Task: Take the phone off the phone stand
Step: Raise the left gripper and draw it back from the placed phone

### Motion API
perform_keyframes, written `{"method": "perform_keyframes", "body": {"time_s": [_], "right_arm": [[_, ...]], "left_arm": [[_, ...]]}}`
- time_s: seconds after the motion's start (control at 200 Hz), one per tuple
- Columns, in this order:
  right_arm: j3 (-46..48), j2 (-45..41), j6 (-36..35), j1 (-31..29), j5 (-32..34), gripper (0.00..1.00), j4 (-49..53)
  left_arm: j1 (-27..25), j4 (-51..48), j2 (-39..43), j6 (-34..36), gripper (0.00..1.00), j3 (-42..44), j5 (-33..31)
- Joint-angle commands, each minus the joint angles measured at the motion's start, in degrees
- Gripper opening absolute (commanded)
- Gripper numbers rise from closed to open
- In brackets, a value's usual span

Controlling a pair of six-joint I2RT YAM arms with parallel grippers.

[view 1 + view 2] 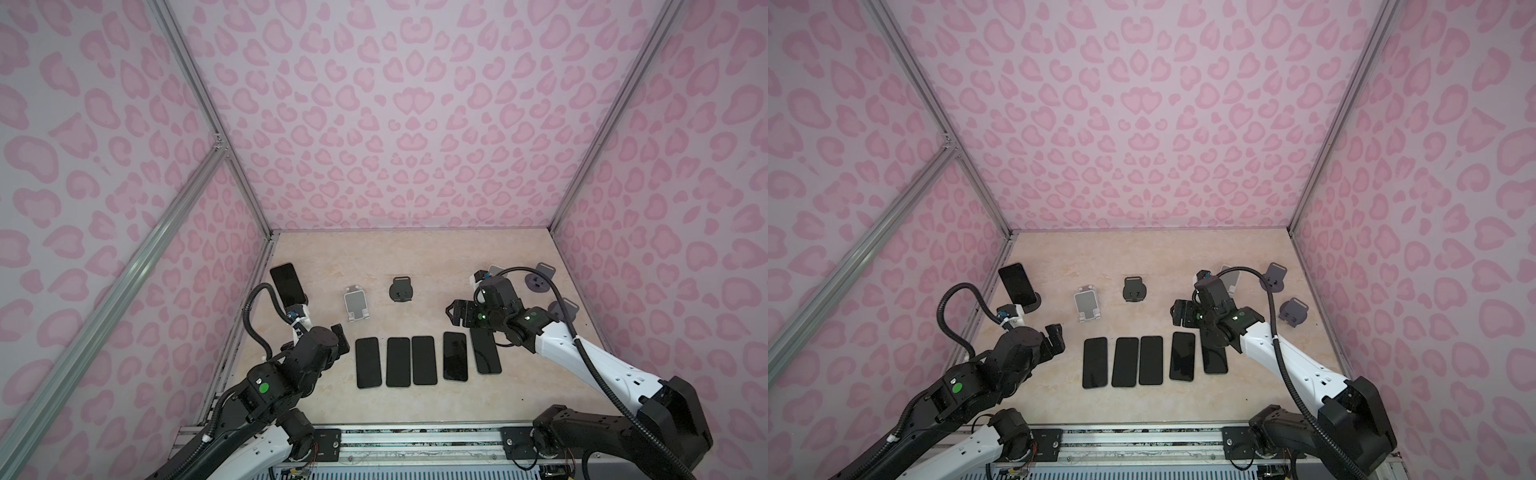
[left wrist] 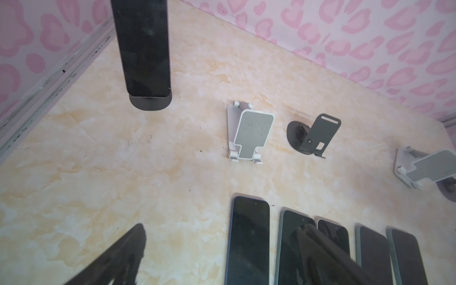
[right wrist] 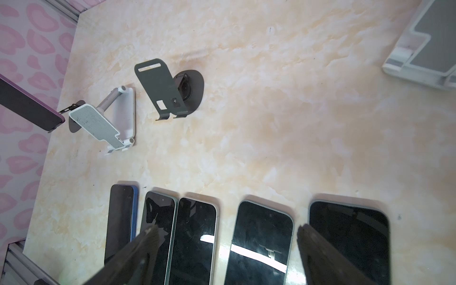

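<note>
Nearest you, across the tabletop's (image 1: 415, 257) front half, five flat phones (image 1: 424, 360) lie side by side, screens up. Your L gripper (image 2: 220, 229) hangs just off the row's left end w/ jaws wide apart and nothing btwn them. Your R gripper (image 3: 228, 229) sits over the row's right end, jaws also spread, holding nothing. Further back, mid-table, there's a white stand (image 1: 356, 305) and a dark round-base stand (image 1: 401, 289). More stands (image 1: 540, 278) sit toward the right edge, partly behind the R arm. The task phone (image 1: 286, 284) leans upright on its dark phone stand (image 2: 150, 104) close to the left edge. That's beyond the L gripper and further left, clear of its fingers, and well apart from the R gripper, across the tabletop.
</note>
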State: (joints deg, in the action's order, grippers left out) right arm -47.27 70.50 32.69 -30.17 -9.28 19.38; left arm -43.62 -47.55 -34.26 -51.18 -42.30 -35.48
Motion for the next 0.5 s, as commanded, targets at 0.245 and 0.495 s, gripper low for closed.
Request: {"method": "perform_keyframes", "body": {"time_s": [0.245,0.495], "right_arm": [[3.94,-2.01,-1.06,0.41,1.53,0.91,-7.21],[8.37,-4.26,2.49,1.6,6.64,0.91,-14.16]], "left_arm": [[-0.05,-6.4,10.09,-6.82,0.97,-2.22,-10.82],[-0.01,-1.34,3.74,-2.94,0.98,-5.68,-16.13]]}}
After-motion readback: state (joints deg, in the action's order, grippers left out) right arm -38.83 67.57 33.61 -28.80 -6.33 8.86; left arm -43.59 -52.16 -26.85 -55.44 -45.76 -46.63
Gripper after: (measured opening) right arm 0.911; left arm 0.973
